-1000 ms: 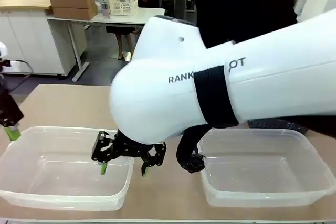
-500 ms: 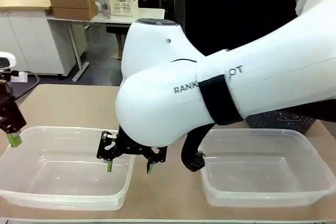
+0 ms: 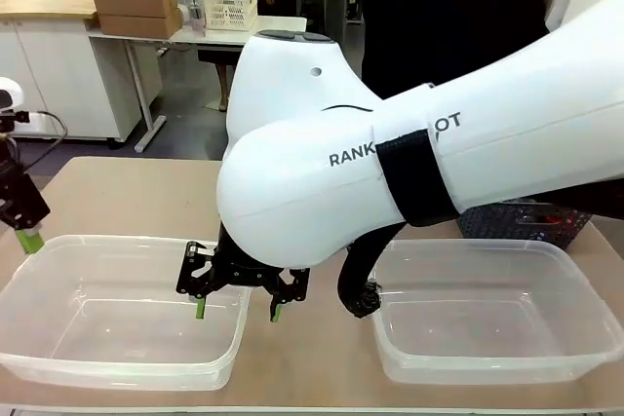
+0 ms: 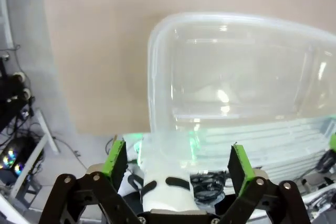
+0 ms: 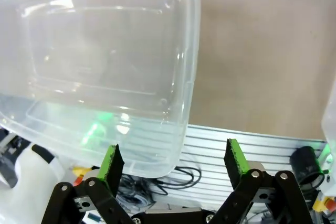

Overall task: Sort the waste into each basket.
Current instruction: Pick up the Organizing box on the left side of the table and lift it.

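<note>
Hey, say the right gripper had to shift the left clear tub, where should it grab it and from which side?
Probably the rolled rim of the left clear tub, at the end wall nearest the right gripper. Come from above, with one finger inside and one outside. The tub is far too wide to span, but that thin upright wall would fit between the open jaws.

The left tub (image 3: 107, 333) and the right tub (image 3: 487, 333) are clear, colourless plastic, smooth and glossy, with bright glints along their walls; they stand on a matt, pale brown surface (image 3: 127, 197). The right arm (image 3: 322, 192) has a smooth, glossy white shell with a matt black band. The right claw (image 3: 238, 312) is matt black with dull green pads (image 5: 112, 161).
</note>
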Controlling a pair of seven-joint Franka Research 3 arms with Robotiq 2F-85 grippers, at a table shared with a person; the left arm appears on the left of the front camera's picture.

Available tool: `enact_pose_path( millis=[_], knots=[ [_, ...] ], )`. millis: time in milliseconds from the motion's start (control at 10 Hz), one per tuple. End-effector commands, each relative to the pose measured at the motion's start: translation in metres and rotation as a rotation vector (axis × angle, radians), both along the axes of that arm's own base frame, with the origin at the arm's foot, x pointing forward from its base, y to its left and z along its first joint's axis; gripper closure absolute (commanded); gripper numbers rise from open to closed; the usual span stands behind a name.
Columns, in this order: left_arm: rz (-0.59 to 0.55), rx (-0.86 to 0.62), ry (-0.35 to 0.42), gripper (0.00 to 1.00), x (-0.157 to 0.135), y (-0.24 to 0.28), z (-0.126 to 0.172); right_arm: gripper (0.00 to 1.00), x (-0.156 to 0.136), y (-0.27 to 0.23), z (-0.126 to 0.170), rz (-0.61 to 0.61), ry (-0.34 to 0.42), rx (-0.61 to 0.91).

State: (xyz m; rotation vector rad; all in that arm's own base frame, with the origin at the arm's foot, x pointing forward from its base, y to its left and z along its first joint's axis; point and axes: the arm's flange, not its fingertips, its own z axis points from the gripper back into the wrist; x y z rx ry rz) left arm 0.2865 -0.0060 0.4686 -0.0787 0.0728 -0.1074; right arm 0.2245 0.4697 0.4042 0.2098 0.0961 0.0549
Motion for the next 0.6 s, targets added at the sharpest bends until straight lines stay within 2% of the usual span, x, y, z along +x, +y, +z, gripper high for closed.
enact_pose_path(
  millis=[0,200,500],
  knots=[
    [0.008,-0.024,-0.008,0.00,-0.009,0.004,-0.088,0.00,0.009,0.004,-0.006,-0.002,0.007,0.025],
    [-0.012,-0.046,0.044,0.00,-0.014,0.013,-0.134,0.00,0.017,0.011,-0.016,-0.047,0.022,-0.012],
    [-0.076,0.002,0.085,0.00,-0.035,0.023,-0.161,0.00,0.027,0.022,-0.023,-0.140,0.044,-0.068]
  ],
)
